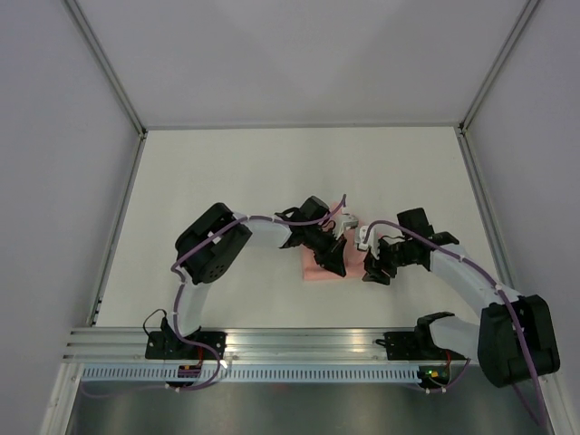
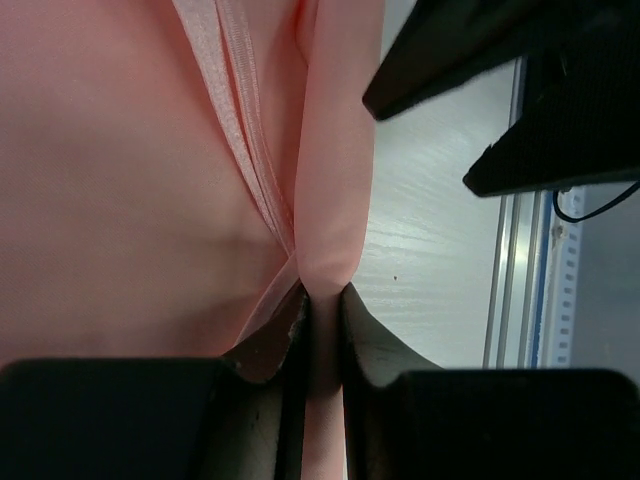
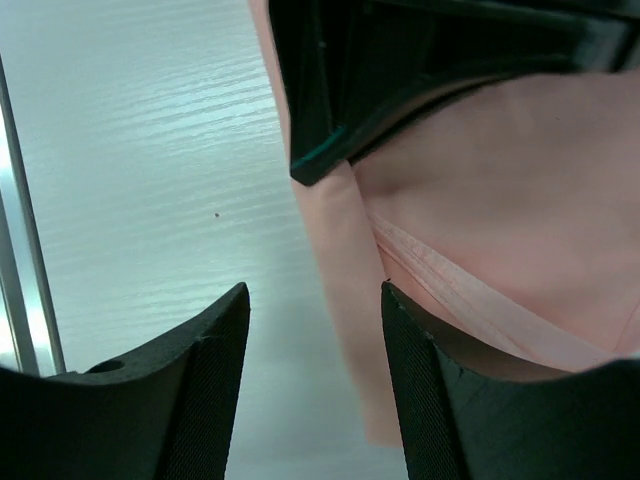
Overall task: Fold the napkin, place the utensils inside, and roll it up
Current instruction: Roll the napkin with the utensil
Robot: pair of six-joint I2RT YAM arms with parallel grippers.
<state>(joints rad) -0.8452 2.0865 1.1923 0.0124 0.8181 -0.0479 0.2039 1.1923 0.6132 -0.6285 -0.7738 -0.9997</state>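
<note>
Pinching a raised fold of the napkin (image 2: 120, 200), the left end effector (image 2: 322, 300) is seen narrowly closed; the right end effector (image 3: 315, 300) is held wide just beside the napkin's edge, mid table (image 1: 227, 172).

Back half of the table (image 1: 272, 172) is wide open, and so is the strip out toward the left wall (image 1: 54, 227). The tight spot is front-middle: both arms crowd over the napkin (image 1: 317, 269), with the left pincer (image 1: 333, 265) pinched on its fold and the right pincer (image 1: 373, 275) just beside it, jaws apart. Only a thin gap of napkin between them. The metal rail (image 1: 299, 340) lines the near edge.
</note>
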